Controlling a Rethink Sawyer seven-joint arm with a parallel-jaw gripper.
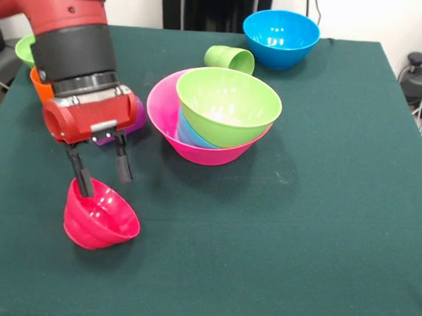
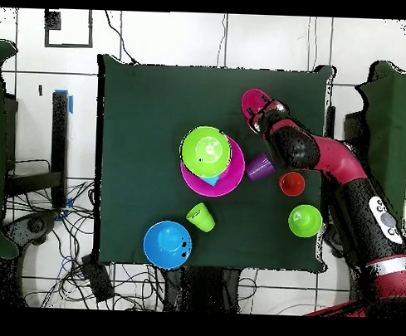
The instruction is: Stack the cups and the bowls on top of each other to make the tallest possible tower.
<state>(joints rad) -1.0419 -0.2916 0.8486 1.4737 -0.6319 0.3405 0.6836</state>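
Beside the tower (image 1: pixel 213 119), your gripper (image 1: pixel 100 170) stands spread astride the tilted red bowl's (image 1: pixel 100 217) rim, one finger inside, mouth facing the tower.

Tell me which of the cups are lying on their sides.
The light green cup between the pink bowl and the blue bowl lies tipped over, mouth sideways. The purple cup beside the arm lies on its side too. The orange cup shows an open mouth from above, so it stands upright.
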